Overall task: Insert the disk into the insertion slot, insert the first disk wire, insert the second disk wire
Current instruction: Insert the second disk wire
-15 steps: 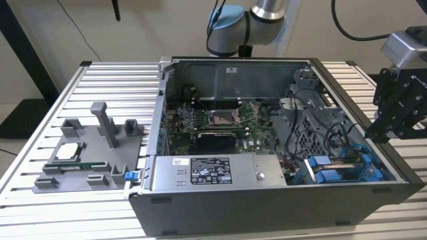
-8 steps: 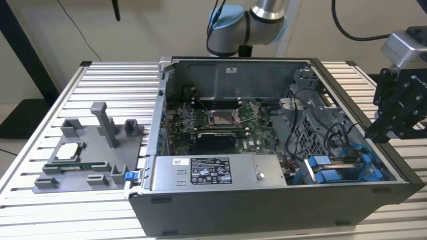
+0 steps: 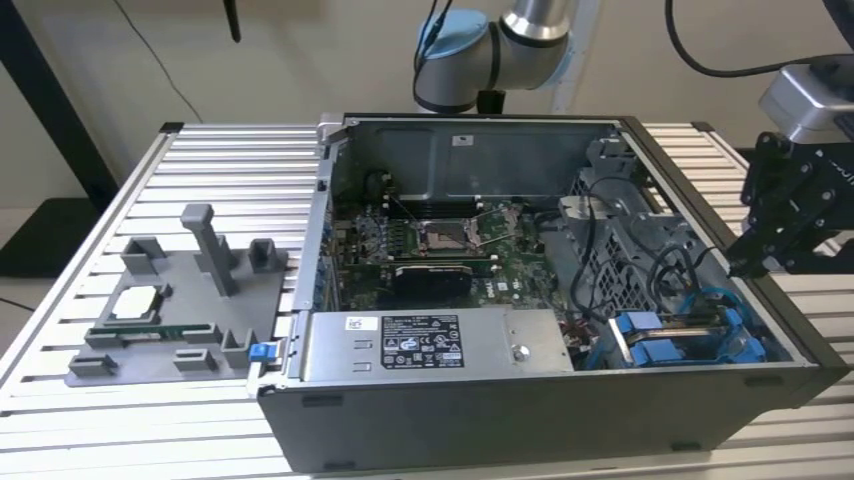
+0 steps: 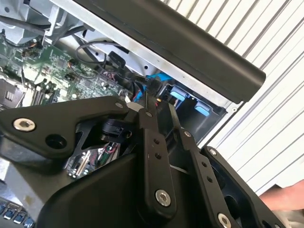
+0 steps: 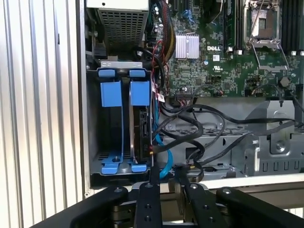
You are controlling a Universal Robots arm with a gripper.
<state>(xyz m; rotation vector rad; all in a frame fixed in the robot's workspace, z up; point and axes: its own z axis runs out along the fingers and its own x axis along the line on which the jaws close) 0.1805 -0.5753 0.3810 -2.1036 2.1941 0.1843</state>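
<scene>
The open computer case lies on the slatted table. In its grey drive cage, two blue carriers stand side by side. The disk sits in the insertion slot, its dark rear connector facing the loose wires. A black connector with red and yellow leads hangs just beside the disk's rear, and a blue cable runs past it. My gripper hovers over the case's side wall by the cage. It is open by a narrow gap with nothing between the fingers.
The silver power-supply box lies along the case's front, with the motherboard behind it. A grey fixture tray with parts stands on the table at the exterior view's left. Part of a hand shows beside the gripper body.
</scene>
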